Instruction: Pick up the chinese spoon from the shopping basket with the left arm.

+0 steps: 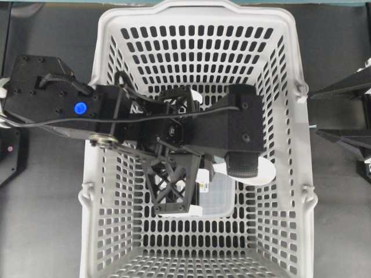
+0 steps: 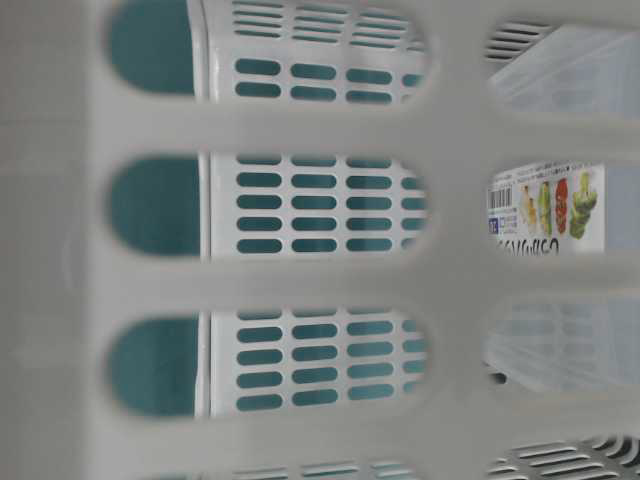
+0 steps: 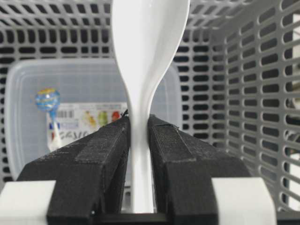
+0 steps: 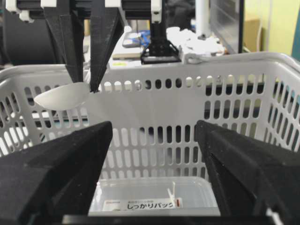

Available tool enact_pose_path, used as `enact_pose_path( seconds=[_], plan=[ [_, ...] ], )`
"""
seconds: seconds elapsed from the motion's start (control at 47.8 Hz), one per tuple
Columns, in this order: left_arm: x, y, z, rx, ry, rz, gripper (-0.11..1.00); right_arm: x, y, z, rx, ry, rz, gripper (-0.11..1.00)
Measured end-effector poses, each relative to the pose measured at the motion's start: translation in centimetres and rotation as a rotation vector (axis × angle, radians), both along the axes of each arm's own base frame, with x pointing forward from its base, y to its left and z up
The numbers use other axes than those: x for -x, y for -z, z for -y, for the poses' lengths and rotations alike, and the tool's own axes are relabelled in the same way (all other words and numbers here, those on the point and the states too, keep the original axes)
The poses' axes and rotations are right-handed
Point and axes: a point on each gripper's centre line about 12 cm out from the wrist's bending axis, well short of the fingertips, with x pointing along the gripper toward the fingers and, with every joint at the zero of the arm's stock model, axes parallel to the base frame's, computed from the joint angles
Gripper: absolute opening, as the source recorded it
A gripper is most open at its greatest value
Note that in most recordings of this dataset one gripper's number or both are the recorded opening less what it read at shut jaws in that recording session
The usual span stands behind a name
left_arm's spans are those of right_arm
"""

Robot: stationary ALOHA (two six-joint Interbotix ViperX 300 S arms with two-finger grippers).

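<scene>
The white chinese spoon [image 3: 140, 56] stands with its handle pinched between the fingers of my left gripper [image 3: 139, 121], which is shut on it. Its bowl sticks out past the fingertips. From the right wrist view the spoon [image 4: 61, 96] hangs in the air inside the shopping basket [image 4: 197, 63], well above the floor. Overhead, the left arm [image 1: 81, 107] reaches over the basket [image 1: 197, 13]. Only the spoon's bowl [image 1: 259, 172] shows from under the wrist. My right gripper [image 4: 153, 124] is open and empty, outside the basket's right rim [image 1: 316, 113].
A clear rectangular food container [image 3: 89, 79] with a printed label lies on the basket floor below the spoon, also seen as the container [image 4: 154, 192] and overhead [image 1: 219, 197]. Slotted basket walls [image 3: 253, 93] close in on the right and ahead. The table-level view shows a close basket wall [image 2: 300, 270], with the far wall and the container's label visible through its slots.
</scene>
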Motion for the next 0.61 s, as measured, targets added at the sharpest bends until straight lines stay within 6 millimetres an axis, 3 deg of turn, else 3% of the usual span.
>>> enact_pose_path(
  seconds=[0.606],
  plan=[
    [0.04, -0.01, -0.06, 0.007, -0.01, -0.001, 0.12, 0.01, 0.06, 0.0, 0.0, 0.0, -0.002, 0.7]
  ],
)
